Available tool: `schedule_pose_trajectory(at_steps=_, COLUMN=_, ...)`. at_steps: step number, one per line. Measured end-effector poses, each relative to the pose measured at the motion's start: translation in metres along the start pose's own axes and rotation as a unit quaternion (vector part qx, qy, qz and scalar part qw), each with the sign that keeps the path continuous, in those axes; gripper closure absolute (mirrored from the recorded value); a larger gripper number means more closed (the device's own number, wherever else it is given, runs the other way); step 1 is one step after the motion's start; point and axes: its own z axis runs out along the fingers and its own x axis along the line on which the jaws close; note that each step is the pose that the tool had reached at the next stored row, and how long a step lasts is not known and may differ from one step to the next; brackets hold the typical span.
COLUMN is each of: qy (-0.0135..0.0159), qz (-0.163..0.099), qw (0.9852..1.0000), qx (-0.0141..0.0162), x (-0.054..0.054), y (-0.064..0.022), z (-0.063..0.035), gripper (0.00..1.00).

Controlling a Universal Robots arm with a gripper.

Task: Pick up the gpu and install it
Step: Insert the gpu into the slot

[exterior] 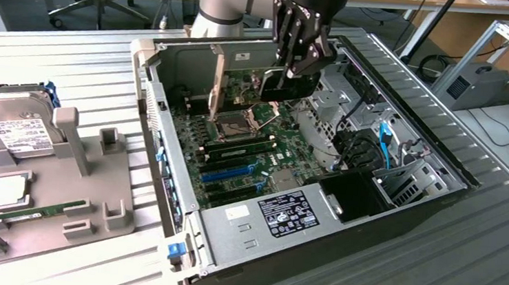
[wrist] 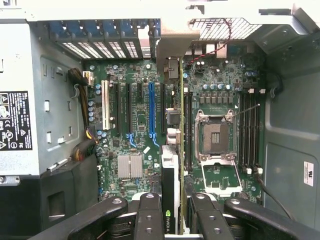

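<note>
1. Black two-finger pincer (exterior: 291,63) on the arm hangs over the open PC. It is closed on the gpu (exterior: 295,85), a thin flat card w/ black face, green circuit board and silver end bracket.
2. Wrist view: one black finger (wrist: 150,215) sits on each face of the card, w/ the card clamped betw. them.
3. The gpu is held on edge, upright, inside the opening of the black-and-silver PC case (exterior: 227,240), above the green motherboard (exterior: 263,150).
4. Wrist view: the card is seen edge-on, lined up betw. the long blue expansion slot (wrist: 151,110) and the square silver CPU socket (wrist: 215,136). Its bracket end points toward the case's vented slot wall.
5. Seating: can't tell if the lower edge touches a slot. In the ext. view it looks clear of the board.
6. The case lies on its side on the grey slatted metal bench (exterior: 464,271).
7. Ext. view's left: a grey moulded holder tray (exterior: 76,182) sits on the bench, apart from the case. It carries a silver hard drive (exterior: 16,125) w/ white label and a narrow green RAM stick (exterior: 32,213).
</note>
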Motion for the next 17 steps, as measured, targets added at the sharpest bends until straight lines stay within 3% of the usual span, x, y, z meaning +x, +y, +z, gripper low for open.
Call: schedule_pose_trajectory(at_steps=17, qy=-0.0001, qz=0.0, qw=1.0, qx=0.0, x=0.0, y=0.0002, z=0.0061, gripper=0.73)
